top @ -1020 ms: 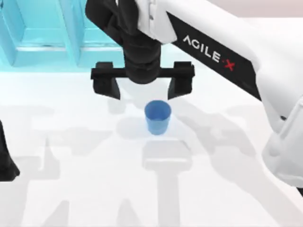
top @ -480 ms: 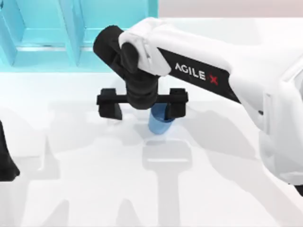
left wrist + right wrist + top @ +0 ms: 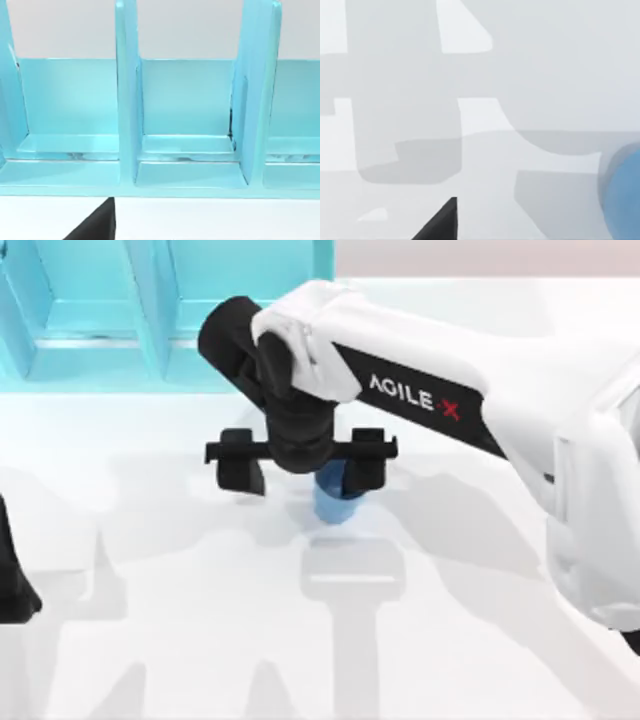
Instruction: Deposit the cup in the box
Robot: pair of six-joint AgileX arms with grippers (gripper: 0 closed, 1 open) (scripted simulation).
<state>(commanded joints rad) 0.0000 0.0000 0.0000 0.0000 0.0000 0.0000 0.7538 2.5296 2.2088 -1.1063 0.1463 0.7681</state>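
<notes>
The small blue cup (image 3: 331, 503) stands upright on the white table, near the centre. My right gripper (image 3: 302, 472) hangs over it, open wide. The cup lies under the gripper's right-hand finger (image 3: 366, 462), off to one side of the gap, and its rim is hidden. In the right wrist view the cup (image 3: 622, 192) shows at the picture's edge, beside a dark fingertip (image 3: 442, 222). The box (image 3: 100, 330) is a light blue container with upright dividers at the table's back left. My left arm (image 3: 12, 575) is parked at the left edge, its wrist camera facing the box (image 3: 185, 115).
The white table (image 3: 180, 640) carries only the arms' shadows in front of the cup. The box's dividers (image 3: 127, 100) split it into several open compartments. My right arm's white forearm (image 3: 470, 380) stretches over the table's right half.
My right gripper has come forward and down from behind the cup to over it, hiding the rim. Its fingers are a little closer together. The cup has not moved.
</notes>
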